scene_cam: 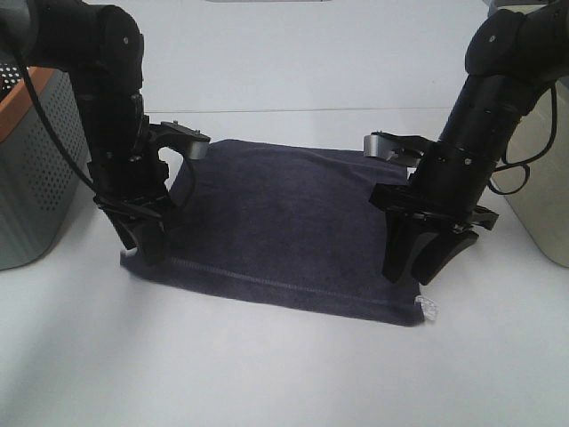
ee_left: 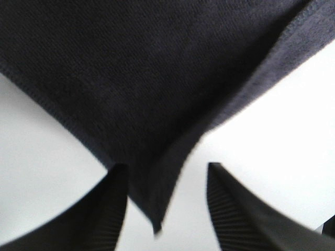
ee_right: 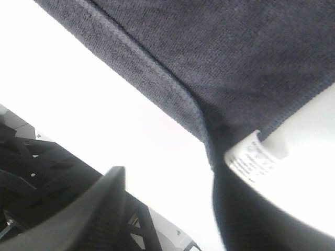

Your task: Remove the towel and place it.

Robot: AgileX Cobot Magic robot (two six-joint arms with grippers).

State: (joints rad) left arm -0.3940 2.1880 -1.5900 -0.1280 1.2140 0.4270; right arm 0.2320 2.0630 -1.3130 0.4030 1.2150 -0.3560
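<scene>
The dark navy-grey towel (scene_cam: 284, 222) lies spread flat on the white table (scene_cam: 284, 374), with its small white tag (scene_cam: 428, 309) at the front right corner. My left gripper (scene_cam: 142, 242) points down at the front left corner. In the left wrist view its fingers (ee_left: 104, 214) stand apart with the towel corner (ee_left: 157, 209) between them, unclamped. My right gripper (scene_cam: 425, 265) hangs over the front right corner. The right wrist view shows its fingers (ee_right: 104, 204) spread, the hemmed corner (ee_right: 209, 151) and tag (ee_right: 254, 157) lying between them.
A grey perforated basket with an orange rim (scene_cam: 36, 160) stands at the left edge, close to the left arm. A pale bin (scene_cam: 542, 178) stands at the right edge beside the right arm. Bare white table lies in front of the towel.
</scene>
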